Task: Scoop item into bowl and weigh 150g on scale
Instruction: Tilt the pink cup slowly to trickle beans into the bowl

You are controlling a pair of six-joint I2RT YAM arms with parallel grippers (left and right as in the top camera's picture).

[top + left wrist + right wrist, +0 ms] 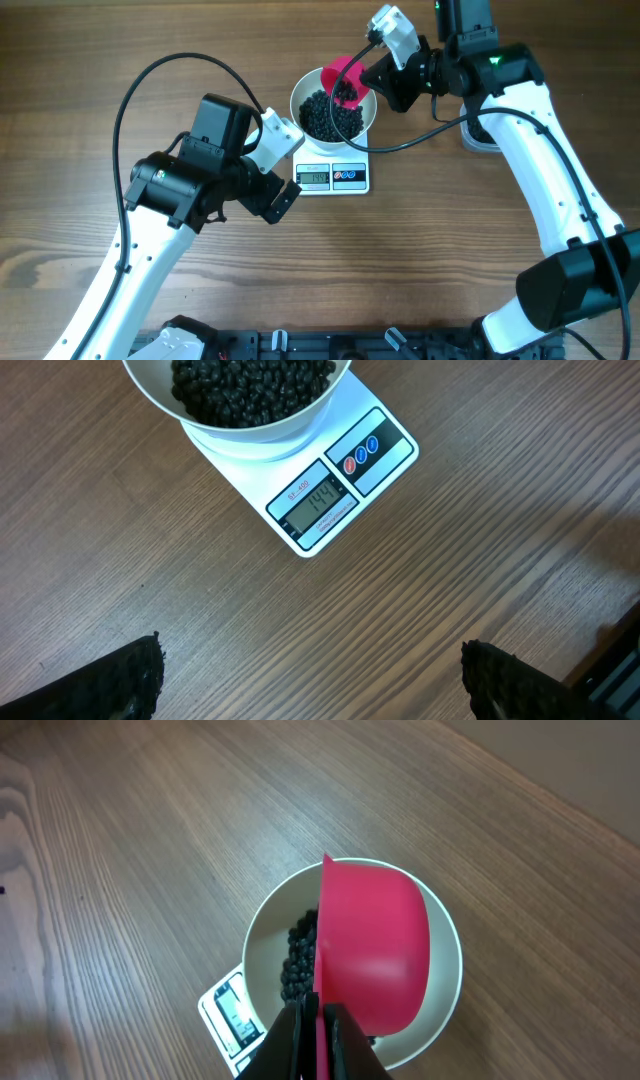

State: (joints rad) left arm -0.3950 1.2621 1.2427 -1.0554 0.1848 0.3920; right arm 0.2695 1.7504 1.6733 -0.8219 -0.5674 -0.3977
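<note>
The right gripper (318, 1030) is clamped tight on the edge of the pink scoop (375, 955), which is tipped on its side over the bowl (447, 935). The black beads (298, 965) are heaped inside the bowl, and the bowl sits on the scale (385, 455), whose display (322, 500) reads 144 — a little short of target, I judge. The pour is best finished as a trickle: small tilts, a pause for the reading to settle, then stop. The left gripper (315, 680) hovers with fingers spread wide, holding nothing, over bare tabletop (480, 570) near the scale's front edge.
</note>
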